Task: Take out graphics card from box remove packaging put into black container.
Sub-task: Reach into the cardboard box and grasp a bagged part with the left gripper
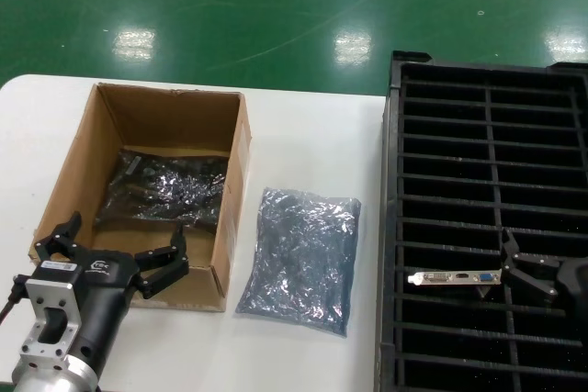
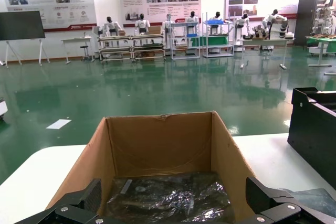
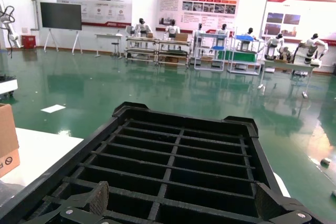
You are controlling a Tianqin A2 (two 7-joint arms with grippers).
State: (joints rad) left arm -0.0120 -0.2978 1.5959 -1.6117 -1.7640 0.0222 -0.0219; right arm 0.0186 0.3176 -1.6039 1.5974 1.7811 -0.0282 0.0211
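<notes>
I'm working in a big robot lab or demo hall: glossy green floor (image 2: 157,93), poster boards (image 3: 197,6) on the white wall, and rows of humanoid robots (image 2: 140,27) standing at metal workbenches (image 2: 157,45).

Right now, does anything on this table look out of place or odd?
Nothing looks damaged or spilled. An empty bag lies loose on the table beside the box, which holds more bagged parts. The right gripper is at the card over the black crate.
</notes>
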